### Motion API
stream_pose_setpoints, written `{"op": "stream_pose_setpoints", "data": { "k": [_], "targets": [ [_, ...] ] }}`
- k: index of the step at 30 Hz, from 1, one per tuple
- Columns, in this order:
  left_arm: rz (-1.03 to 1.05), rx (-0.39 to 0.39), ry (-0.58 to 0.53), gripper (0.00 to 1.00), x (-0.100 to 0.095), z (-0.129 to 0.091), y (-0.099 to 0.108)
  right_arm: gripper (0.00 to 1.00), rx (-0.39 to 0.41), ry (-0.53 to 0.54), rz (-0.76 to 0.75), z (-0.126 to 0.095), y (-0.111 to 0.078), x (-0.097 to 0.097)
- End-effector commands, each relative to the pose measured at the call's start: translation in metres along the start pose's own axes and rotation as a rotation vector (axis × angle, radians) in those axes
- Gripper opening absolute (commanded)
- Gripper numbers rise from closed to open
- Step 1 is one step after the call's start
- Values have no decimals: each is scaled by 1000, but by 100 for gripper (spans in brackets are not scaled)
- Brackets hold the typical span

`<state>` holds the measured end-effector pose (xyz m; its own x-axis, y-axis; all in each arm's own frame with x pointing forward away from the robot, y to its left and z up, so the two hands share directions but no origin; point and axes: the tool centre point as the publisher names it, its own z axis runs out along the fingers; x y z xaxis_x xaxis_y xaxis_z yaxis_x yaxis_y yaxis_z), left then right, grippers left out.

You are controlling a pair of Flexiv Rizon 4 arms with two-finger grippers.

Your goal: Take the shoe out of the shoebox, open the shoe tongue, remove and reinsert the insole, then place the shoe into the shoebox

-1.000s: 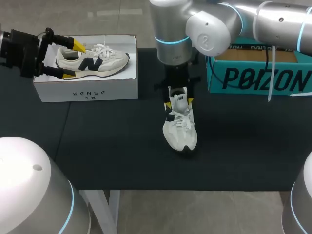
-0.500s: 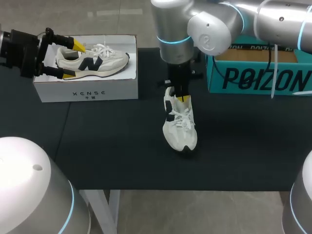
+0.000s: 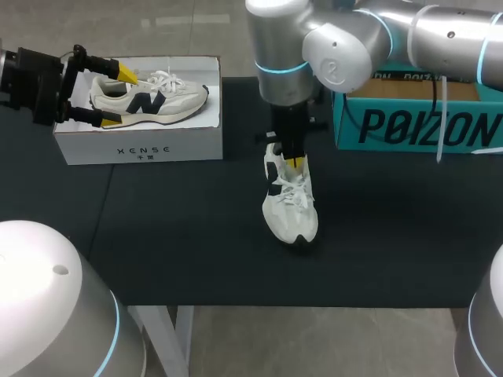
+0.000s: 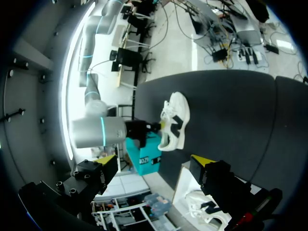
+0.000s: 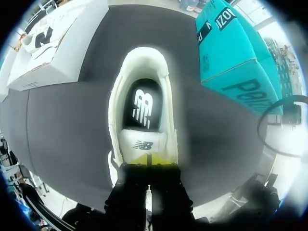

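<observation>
A white sneaker (image 3: 290, 207) stands on the black table mat, toe toward the front edge. My right gripper (image 3: 295, 162) comes down from above and is shut on the top of its tongue (image 5: 143, 144). In the right wrist view the yellow tips (image 5: 148, 160) pinch the tongue's edge, and the black insole (image 5: 142, 108) shows inside the shoe (image 5: 115, 96). A second sneaker (image 3: 153, 96) with a dark logo lies in the white shoebox (image 3: 141, 147) at the back left. My left gripper (image 3: 118, 96) hangs open at that box's left end, well above the shoe.
A teal box (image 3: 416, 126) stands at the back right, close beside my right arm. In the left wrist view the table sneaker (image 4: 174, 120) and the teal box (image 4: 144, 156) lie ahead of the open left gripper (image 4: 151, 159). Bare mat lies left and right of the table sneaker.
My right gripper's fingers, spread around the shoe's opening a second ago, have come together on the tongue. The left arm has not moved.
</observation>
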<state>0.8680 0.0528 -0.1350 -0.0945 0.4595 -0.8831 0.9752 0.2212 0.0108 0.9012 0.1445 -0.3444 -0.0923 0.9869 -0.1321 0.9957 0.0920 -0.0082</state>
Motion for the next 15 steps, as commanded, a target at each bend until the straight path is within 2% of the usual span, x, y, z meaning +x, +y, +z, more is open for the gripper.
{"op": "stream_pose_setpoints", "data": {
  "k": [1,8,15],
  "targets": [
    [0,0,4,100,0,0,0,0,-8,3,-7,1,-4,-1],
    [0,0,4,100,0,0,0,0,18,-22,-29,16,7,6],
    [0,0,4,100,0,0,0,0,-47,-3,-13,-14,14,-3]
  ]
}}
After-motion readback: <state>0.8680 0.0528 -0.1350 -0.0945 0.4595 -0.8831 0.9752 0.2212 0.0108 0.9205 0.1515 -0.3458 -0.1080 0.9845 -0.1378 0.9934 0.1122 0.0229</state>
